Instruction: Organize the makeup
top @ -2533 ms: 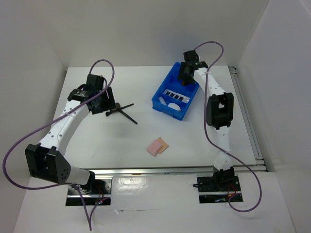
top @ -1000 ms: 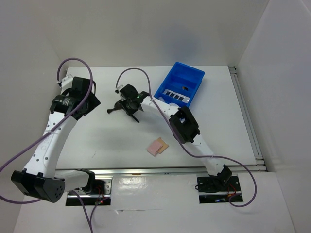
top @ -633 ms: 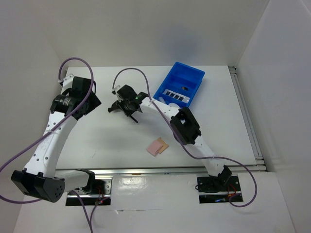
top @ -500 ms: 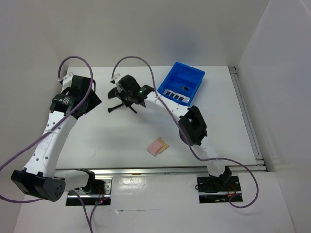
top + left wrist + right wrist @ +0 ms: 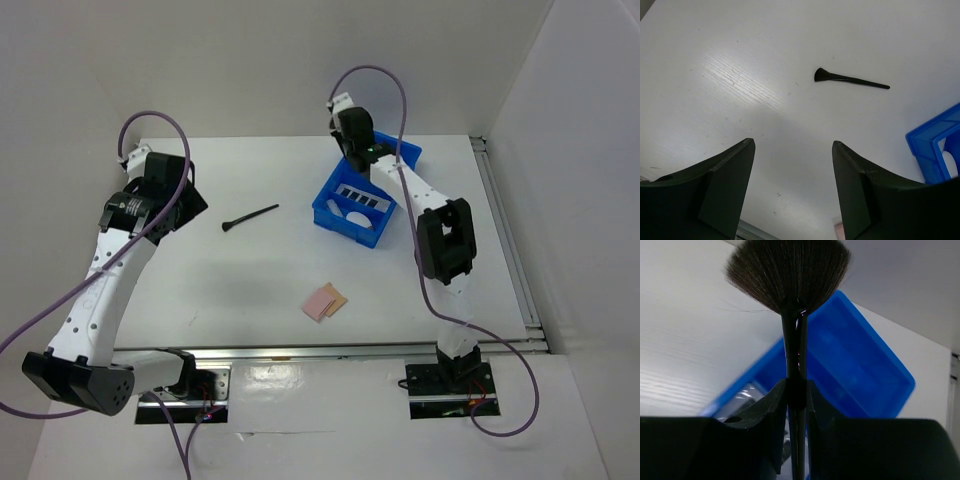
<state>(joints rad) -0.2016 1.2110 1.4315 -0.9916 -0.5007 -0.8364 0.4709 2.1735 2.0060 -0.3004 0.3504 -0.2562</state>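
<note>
Task partly done. The palette [image 5: 360,194] and sponge [image 5: 357,212] lie in the blue tray [image 5: 350,228]. The right gripper [image 5: 796,390], clamped on a fan brush [image 5: 790,270], hovers over it. A thin brush [image 5: 250,217] and the pads [image 5: 324,301] lie loose on the table [image 5: 250,280]. The left gripper [image 5: 792,145] gapes, holding nothing. The arm masks part of the tray's far compartment, so its contents are uncertain.

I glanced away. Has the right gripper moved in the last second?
Yes. The right gripper has swung right, from the black brush on the table to the blue tray's far corner, holding a fan brush.
</note>
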